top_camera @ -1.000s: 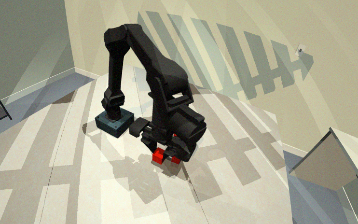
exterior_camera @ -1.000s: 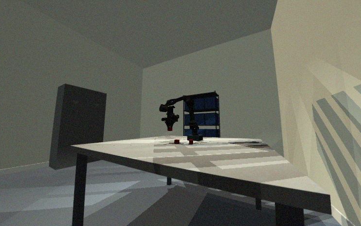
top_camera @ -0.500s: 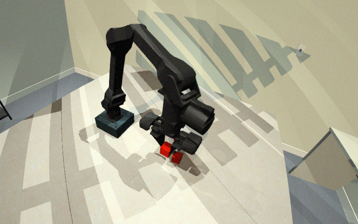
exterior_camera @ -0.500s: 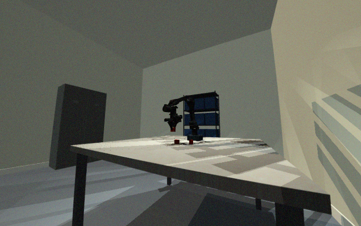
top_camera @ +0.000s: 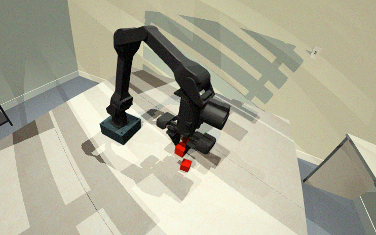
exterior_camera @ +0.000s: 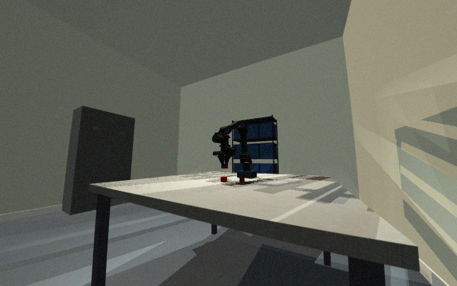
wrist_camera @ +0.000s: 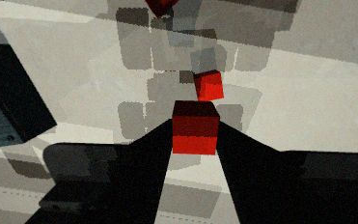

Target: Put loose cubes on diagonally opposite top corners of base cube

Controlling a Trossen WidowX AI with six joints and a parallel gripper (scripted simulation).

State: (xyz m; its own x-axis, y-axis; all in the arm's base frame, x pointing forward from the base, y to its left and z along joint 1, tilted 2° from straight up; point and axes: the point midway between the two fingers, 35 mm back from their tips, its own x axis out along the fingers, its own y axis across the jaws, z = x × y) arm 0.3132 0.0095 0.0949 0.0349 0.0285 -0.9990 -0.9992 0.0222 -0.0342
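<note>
My gripper (top_camera: 181, 145) (exterior_camera: 224, 163) (wrist_camera: 193, 125) is shut on a red cube (top_camera: 180, 150) (exterior_camera: 224, 166) (wrist_camera: 195, 137), held clear above the table. A second red cube (top_camera: 185, 165) (exterior_camera: 223, 179) (wrist_camera: 209, 87) stands on the table, apart from the held cube and just beyond it in the wrist view. A third red cube (top_camera: 186, 140) (exterior_camera: 241, 180) (wrist_camera: 161, 6) is partly hidden behind the gripper in the top view and cut off at the wrist view's top edge. The three look alike; I cannot tell which is the fixed base.
The arm's dark teal mounting block (top_camera: 119, 131) (exterior_camera: 251, 174) (wrist_camera: 15, 97) stands on the pale table (top_camera: 227, 210) (exterior_camera: 311, 212). Striped shadows cross the table. A shelf with blue bins (exterior_camera: 267, 150) and a dark cabinet (exterior_camera: 106, 156) stand beyond the table.
</note>
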